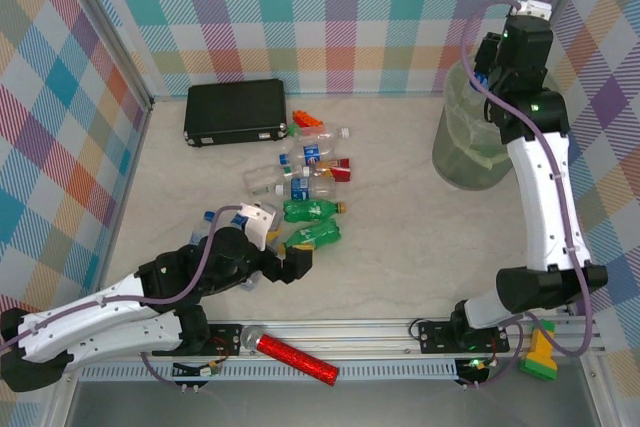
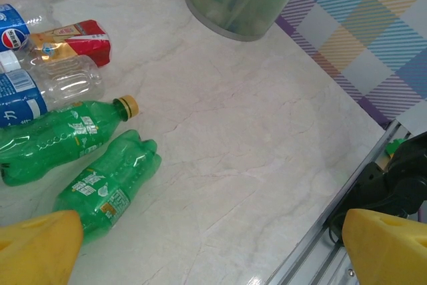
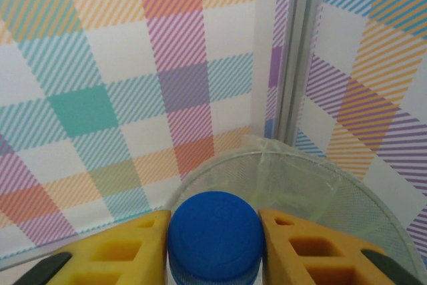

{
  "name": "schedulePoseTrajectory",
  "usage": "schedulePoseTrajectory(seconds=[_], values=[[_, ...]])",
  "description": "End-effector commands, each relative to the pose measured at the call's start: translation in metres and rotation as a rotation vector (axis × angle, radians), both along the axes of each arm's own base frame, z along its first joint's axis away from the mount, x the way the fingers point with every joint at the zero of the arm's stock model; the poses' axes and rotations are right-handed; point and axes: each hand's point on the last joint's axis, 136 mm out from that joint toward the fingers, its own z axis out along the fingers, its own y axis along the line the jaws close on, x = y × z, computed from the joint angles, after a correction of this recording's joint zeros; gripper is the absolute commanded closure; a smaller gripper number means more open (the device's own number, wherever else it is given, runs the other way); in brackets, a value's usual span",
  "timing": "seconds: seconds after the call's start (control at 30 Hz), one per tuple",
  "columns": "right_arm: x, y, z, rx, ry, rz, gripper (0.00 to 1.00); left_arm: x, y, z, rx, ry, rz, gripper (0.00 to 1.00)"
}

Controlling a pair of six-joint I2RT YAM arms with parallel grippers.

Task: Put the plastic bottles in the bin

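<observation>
Bare table (image 1: 400, 227) lies open between bottles (image 1: 310, 210) and bin (image 1: 468, 162).

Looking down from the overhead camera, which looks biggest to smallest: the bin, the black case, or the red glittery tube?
1. bin, clearly largest, though partly covered
2. black case
3. red glittery tube, long but thin
</observation>
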Motion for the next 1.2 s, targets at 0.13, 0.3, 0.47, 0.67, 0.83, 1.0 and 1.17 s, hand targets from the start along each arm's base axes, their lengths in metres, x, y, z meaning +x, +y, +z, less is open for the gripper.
schedulePoseTrajectory(seconds=[0.13,0.3,0.47,0.67,0.83,1.0,1.17], values=[[0.032,-0.023,-0.013,0.002,0.01,-0.056,0.66,-0.005,0.016,-0.004,0.012,0.016,0.024,0.01],[0.053,-0.021,-0.04,0.045,0.077,-0.036,0.66,-0.006,0.026,0.0,0.005,0.013,0.047,0.01],[0.062,-0.013,-0.062,0.091,0.129,-0.002,0.66,-0.006,0.032,0.002,-0.004,0.009,0.063,0.0],[0.065,-0.008,-0.067,0.069,0.163,0.041,0.02,-0.006,0.033,0.004,-0.001,0.011,0.061,0.0],[0.056,-0.003,-0.053,0.077,0.132,0.067,0.01,-0.006,0.032,0.005,-0.003,0.008,0.062,0.0],[0.042,0.009,-0.039,0.142,0.103,0.126,0.01,-0.004,0.032,0.003,0.001,0.005,0.073,0.0],[0.02,0.027,-0.031,0.214,0.105,0.197,0.01,0.004,0.039,-0.004,0.018,0.003,0.137,0.01]])
